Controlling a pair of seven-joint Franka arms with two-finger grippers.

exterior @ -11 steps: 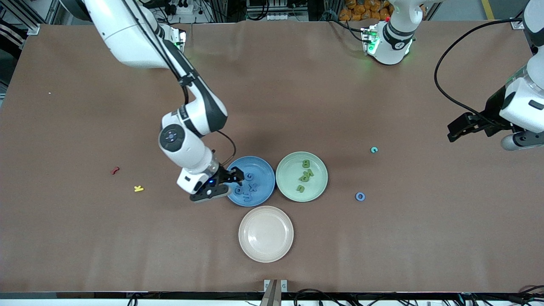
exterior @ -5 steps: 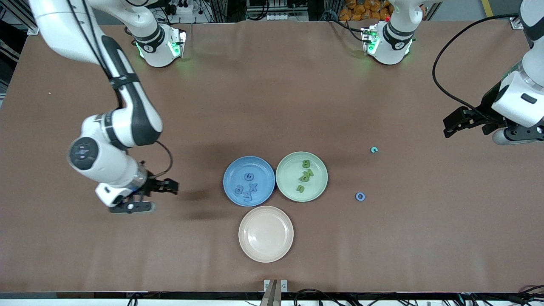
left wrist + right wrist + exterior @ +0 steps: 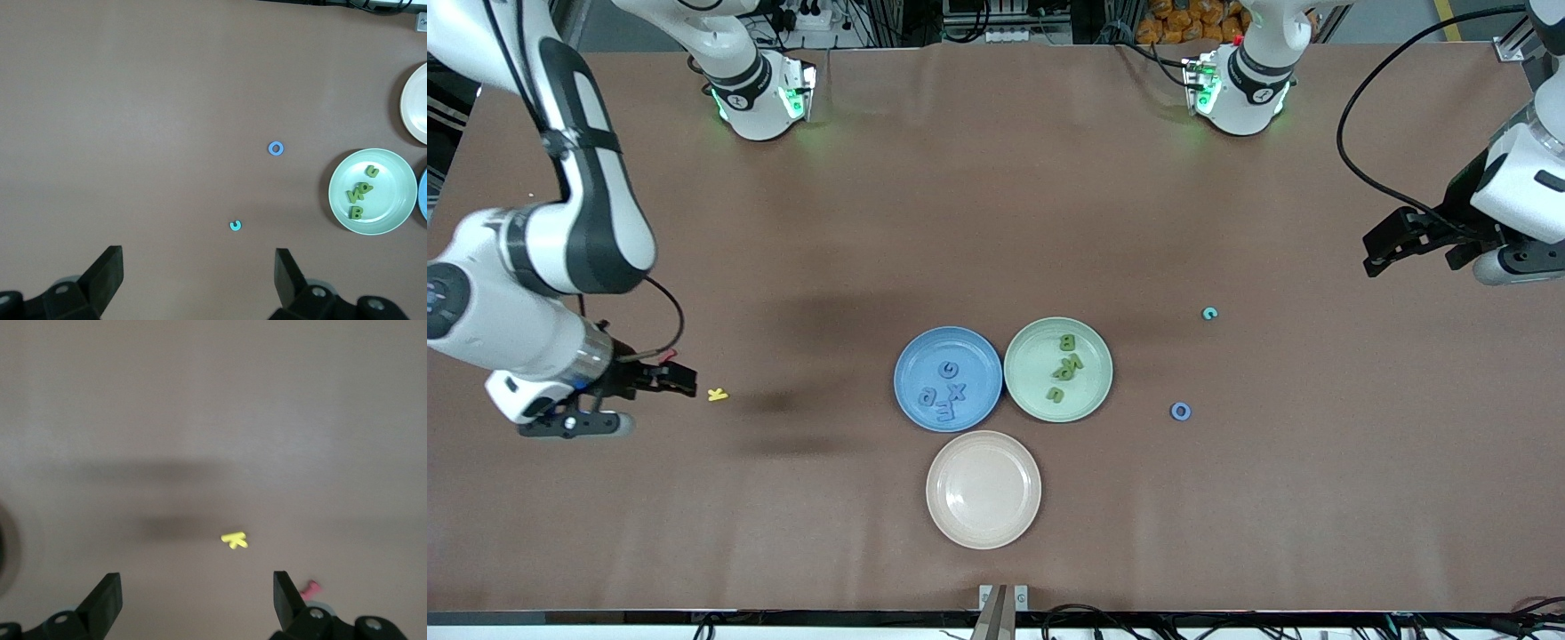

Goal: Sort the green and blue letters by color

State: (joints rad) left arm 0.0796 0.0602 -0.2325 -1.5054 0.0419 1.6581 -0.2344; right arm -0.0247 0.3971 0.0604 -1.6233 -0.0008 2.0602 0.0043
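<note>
Front view: blue letters (image 3: 944, 392) in blue plate (image 3: 914, 357), green letters (image 3: 1066, 366) in green plate (image 3: 1028, 396).

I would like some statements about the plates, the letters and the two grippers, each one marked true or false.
1. The blue plate holds blue letters. True.
2. The beige plate holds a yellow letter. False: nothing lies in it; the yellow K lies on the table.
3. A blue O lies on the table, outside the plates. True.
4. The right gripper is shut on a letter. False: it is open and holds nothing, beside the yellow K.
5. The green plate holds green letters. True.
6. The left gripper is over the green plate. False: it is over bare table at the left arm's end.
</note>
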